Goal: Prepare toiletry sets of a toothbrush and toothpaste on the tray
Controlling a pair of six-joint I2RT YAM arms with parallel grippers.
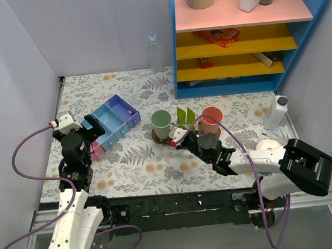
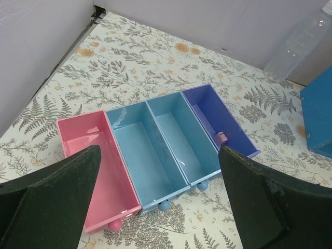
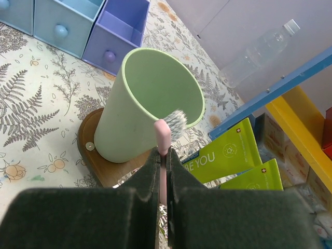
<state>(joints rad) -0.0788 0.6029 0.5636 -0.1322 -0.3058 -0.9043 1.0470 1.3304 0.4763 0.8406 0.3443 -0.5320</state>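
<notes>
The dark-brown wooden tray (image 1: 157, 139) lies mid-table, with a green cup (image 1: 161, 124) and a pink cup (image 1: 211, 120) standing on it. Two lime-green toothpaste tubes (image 1: 184, 116) stand between the cups. My right gripper (image 1: 177, 140) is shut on a pink toothbrush (image 3: 163, 139). In the right wrist view the bristles sit at the near rim of the green cup (image 3: 140, 104), with the tray (image 3: 111, 174) below and the tubes (image 3: 228, 153) to the right. My left gripper (image 1: 95, 126) is open and empty above the organiser (image 2: 155, 150).
The pink-blue-purple organiser (image 1: 111, 121) sits at the left, with a small pale piece (image 2: 220, 137) in its purple compartment. A clear bottle (image 1: 155, 52) stands at the back wall. A blue shelf unit (image 1: 240, 35) is at the back right, and a white bottle (image 1: 275, 113) at the right.
</notes>
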